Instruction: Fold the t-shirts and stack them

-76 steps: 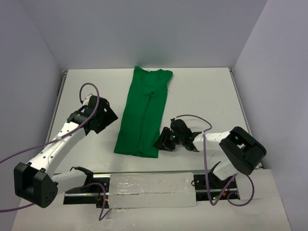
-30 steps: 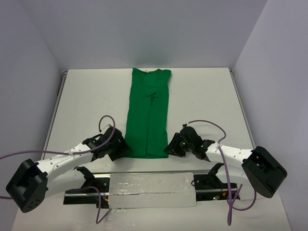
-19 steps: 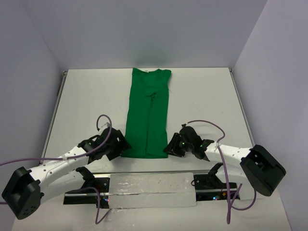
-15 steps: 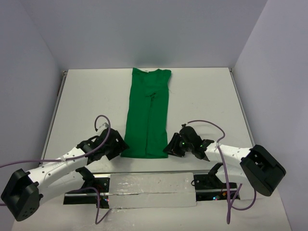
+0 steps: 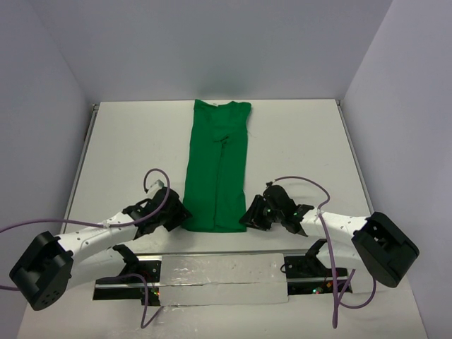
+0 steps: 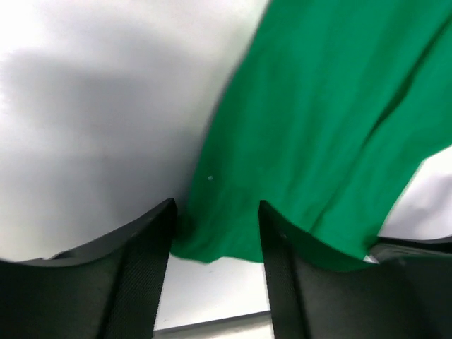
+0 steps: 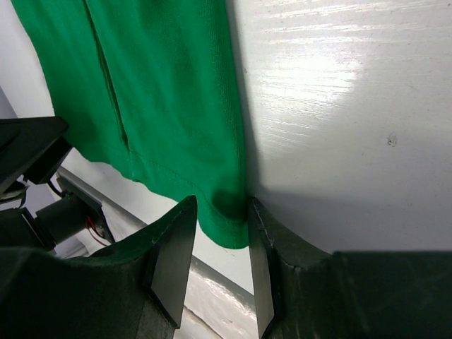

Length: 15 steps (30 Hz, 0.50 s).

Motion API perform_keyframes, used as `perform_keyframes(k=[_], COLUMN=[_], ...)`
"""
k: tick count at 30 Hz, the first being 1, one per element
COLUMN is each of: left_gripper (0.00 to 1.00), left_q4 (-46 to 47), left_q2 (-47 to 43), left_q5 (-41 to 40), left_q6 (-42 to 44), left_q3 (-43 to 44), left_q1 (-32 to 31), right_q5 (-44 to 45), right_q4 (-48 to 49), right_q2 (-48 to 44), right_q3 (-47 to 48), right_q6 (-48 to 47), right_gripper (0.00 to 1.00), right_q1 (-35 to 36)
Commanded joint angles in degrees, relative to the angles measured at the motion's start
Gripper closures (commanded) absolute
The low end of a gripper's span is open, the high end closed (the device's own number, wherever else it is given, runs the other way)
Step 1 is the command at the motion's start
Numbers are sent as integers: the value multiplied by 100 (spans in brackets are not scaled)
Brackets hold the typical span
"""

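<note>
Lying lengthwise on the white worktop [image 5: 127,141], the green t-shirt [image 5: 215,169] has both near hem corners straddled: left claw [image 6: 215,212] with fingers apart, right claw [image 7: 220,208] likewise, though narrower.

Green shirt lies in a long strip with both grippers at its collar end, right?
No, the left gripper and right gripper are at the near hem corners of the t-shirt, as the top external view shows. The strip part holds.
</note>
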Motion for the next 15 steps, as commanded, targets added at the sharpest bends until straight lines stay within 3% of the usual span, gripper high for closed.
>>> perform_keyframes(k=[1, 10, 15], left_gripper=[49, 78, 88], left_q4=[-55, -418, -455], left_q2=[155, -178, -279], left_q5=[41, -74, -47], left_q6=[-37, -69, -72], left_q3=[-284, -233, -197], left_q1=[-28, -28, -28], right_q5=[262, 476, 584], right_q4=[-787, -1282, -1485], right_q2=[99, -151, -373], right_q3=[-96, -62, -105], right_q6=[-185, -194, -189], right_gripper=[56, 53, 52], right_q1=[-9, 3, 14])
